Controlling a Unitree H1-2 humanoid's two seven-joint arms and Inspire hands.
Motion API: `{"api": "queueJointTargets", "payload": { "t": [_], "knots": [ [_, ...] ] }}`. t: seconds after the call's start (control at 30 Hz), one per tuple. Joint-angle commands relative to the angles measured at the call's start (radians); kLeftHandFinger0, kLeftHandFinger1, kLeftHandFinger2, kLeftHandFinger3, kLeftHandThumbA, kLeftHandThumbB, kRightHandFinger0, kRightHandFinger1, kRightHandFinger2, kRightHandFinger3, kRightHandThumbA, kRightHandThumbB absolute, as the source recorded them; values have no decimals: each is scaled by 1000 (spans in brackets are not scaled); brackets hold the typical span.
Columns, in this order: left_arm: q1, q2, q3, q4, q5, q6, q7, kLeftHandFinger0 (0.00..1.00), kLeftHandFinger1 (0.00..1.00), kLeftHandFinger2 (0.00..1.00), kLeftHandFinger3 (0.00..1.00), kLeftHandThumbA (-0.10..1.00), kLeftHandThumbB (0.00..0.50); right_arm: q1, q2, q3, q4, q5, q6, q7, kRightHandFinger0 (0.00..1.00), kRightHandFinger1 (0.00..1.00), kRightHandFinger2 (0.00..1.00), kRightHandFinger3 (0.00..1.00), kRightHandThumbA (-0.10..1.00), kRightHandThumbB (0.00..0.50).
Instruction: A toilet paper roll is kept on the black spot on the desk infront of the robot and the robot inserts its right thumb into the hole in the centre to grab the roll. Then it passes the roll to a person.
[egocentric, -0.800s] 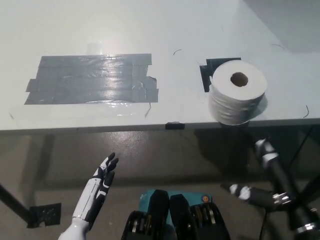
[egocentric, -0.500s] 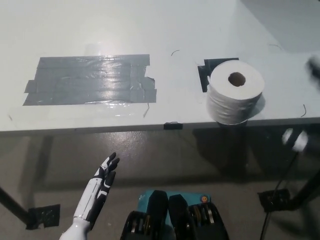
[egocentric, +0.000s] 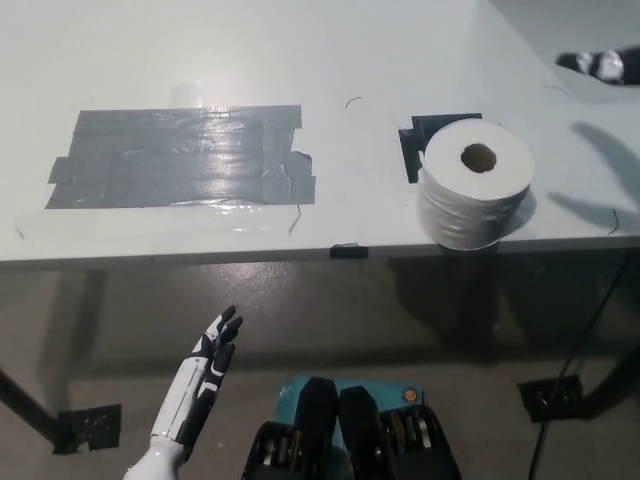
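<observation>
At the near left, below the desk edge, the white left hand rests with its fingers straight and apart, holding nothing. Farther in on the left of the desk lies a wide patch of grey tape, which has no part in the job. Right of it, close to the near edge, the toilet paper roll stands on end over the black spot, its centre hole facing up and nothing touching it. At the far right, only a small part of the right hand shows at the picture's edge, above the desk and well apart from the roll; whether its fingers are spread or curled cannot be told. The step in hand looks to be the approach, with the grasp not yet made. The next move would call for bringing that hand leftward and nearer over the roll, thumb lined up with the hole, then lowering it in.
</observation>
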Motion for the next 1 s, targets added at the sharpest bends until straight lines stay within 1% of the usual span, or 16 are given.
{"api": "queueJointTargets", "payload": {
  "t": [0.0, 0.03, 0.07, 0.17, 0.23, 0.27, 0.3, 0.4, 0.5, 0.57, 0.6, 0.63, 0.7, 0.77, 0.87, 0.97],
  "knots": [
    [-28, 9, -7, -21, 19, -44, -6, 1000, 1000, 1000, 1000, 1000, 119, -448, -54, 234, 415, -108, 173, 410, 1000, 1000, 1000, 1000, 886, 405],
    [-29, 7, -8, -20, 21, -46, -5, 1000, 1000, 1000, 1000, 1000, 123, -471, -39, 262, 451, -119, 173, 417, 1000, 1000, 1000, 1000, 901, 440],
    [-30, 5, -9, -18, 20, -46, -4, 1000, 1000, 1000, 1000, 1000, 131, -488, -29, 282, 482, -129, 173, 424, 1000, 1000, 1000, 1000, 892, 426],
    [-19, 0, -13, -22, 22, -42, -4, 1000, 1000, 1000, 1000, 1000, 142, -550, 13, 387, 597, -188, 154, 476, 1000, 1000, 1000, 1000, 1000, 400],
    [-4, -2, -15, -25, 21, -44, -4, 1000, 1000, 1000, 1000, 1000, 140, -565, 47, 415, 653, -190, 135, 482, 1000, 1000, 1000, 1000, 985, 350],
    [3, -3, -15, -33, 19, -37, -5, 1000, 1000, 1000, 1000, 1000, 138, -574, 64, 429, 681, -193, 127, 485, 1000, 1000, 1000, 1000, 987, 358],
    [5, -3, -15, -43, 15, -27, -9, 1000, 1000, 1000, 1000, 1000, 128, -584, 81, 440, 712, -189, 136, 488, 1000, 1000, 1000, 1000, 976, 394],
    [3, -1, -16, -38, 21, -41, -6, 1000, 1000, 1000, 1000, 1000, 128, -595, 114, 449, 778, -172, 114, 474, 1000, 1000, 1000, 1000, 940, 424],
    [-5, 1, -10, -44, 21, -30, -3, 1000, 1000, 1000, 1000, 1000, 138, -628, 159, 475, 877, -186, 54, 477, 1000, 1000, 1000, 1000, 923, 404],
    [-6, 2, -13, -47, 28, -26, -3, 1000, 1000, 1000, 1000, 1000, 146, -634, 179, 478, 916, -188, 51, 465, 1000, 1000, 1000, 1000, 860, 401],
    [-6, 3, -11, -47, 19, -24, -9, 1000, 1000, 1000, 1000, 1000, 145, -625, 191, 473, 916, -196, 65, 427, 1000, 1000, 1000, 1000, 817, 417],
    [-6, 3, -11, -47, 20, -23, -9, 1000, 1000, 1000, 1000, 1000, 144, -620, 192, 469, 916, -196, 52, 421, 1000, 1000, 1000, 1000, 800, 402],
    [-7, 2, -11, -48, 19, -18, -10, 1000, 1000, 1000, 1000, 1000, 150, -627, 201, 491, 950, -220, 10, 453, 1000, 1000, 1000, 1000, 898, 414],
    [-7, 3, -11, -47, 20, -19, -10, 1000, 1000, 1000, 1000, 1000, 152, -634, 211, 492, 981, -228, -2, 459, 1000, 1000, 1000, 1000, 894, 417],
    [-14, 5, -10, -45, 25, -22, -9, 1000, 1000, 1000, 1000, 1000, 155, -631, 220, 490, 1019, -240, -74, 455, 1000, 1000, 1000, 1000, 901, 371],
    [-14, 5, -10, -46, 28, -19, -9, 1000, 1000, 1000, 1000, 1000, 155, -618, 224, 465, 1028, -235, -85, 445, 1000, 1000, 1000, 1000, 822, 339]
  ]
}}
